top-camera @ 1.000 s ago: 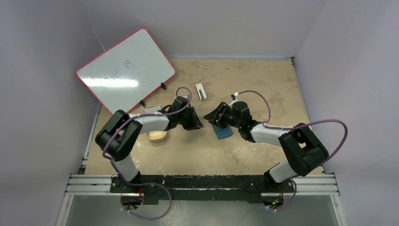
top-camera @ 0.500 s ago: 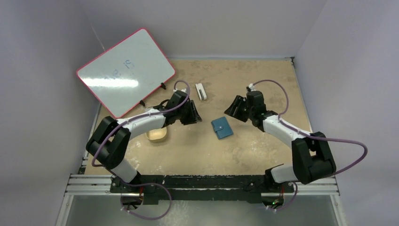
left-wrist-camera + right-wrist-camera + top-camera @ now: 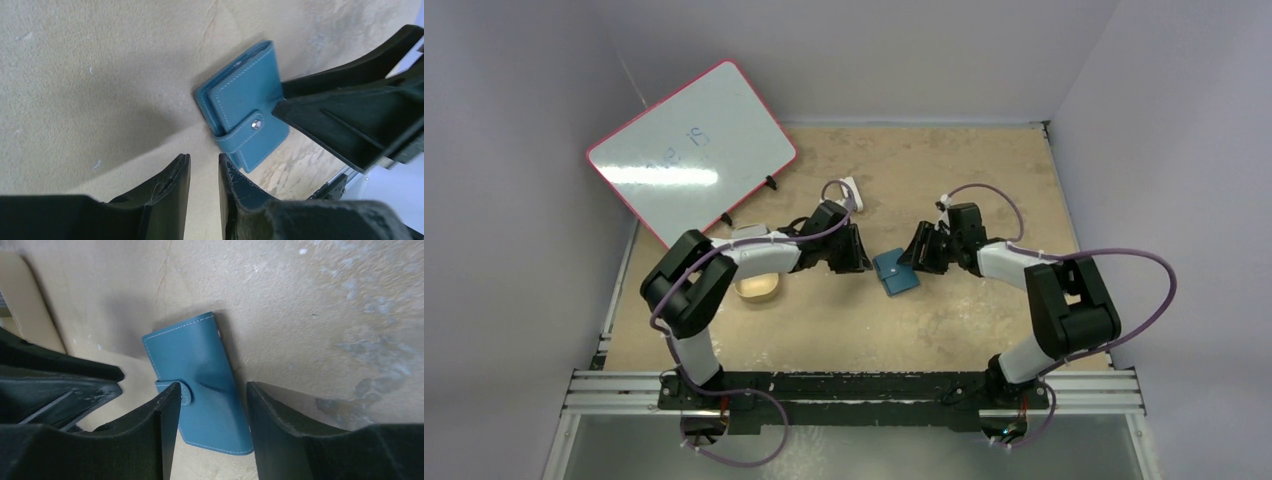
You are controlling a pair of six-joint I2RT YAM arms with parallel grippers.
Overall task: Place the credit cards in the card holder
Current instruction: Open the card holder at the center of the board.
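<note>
Noted whiteboard [image 3: 692,150] far left, tray [image 3: 757,288] near it. Found left gripper [image 3: 204,160] low over table [image 3: 964,170], jaws narrowly apart, nothing between. Found holder [image 3: 246,105] snapped closed, flat on table mid-scene, between both grippers. Found right gripper [image 3: 212,390] with jaws wide apart, straddling holder, one finger touching its edge.

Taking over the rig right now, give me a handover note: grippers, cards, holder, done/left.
Left gripper: jaws a narrow gap apart, empty, just short of the card holder.
Right gripper: open, over the holder's opposite side, one finger at its edge, not gripping it.
Card holder: flat on the table between both grippers, folded, snap fastened.
Credit cards: none visible in any view.
Done: can't tell if any card is inside.
Left: probably unsnap the holder, check, locate cards.
</note>
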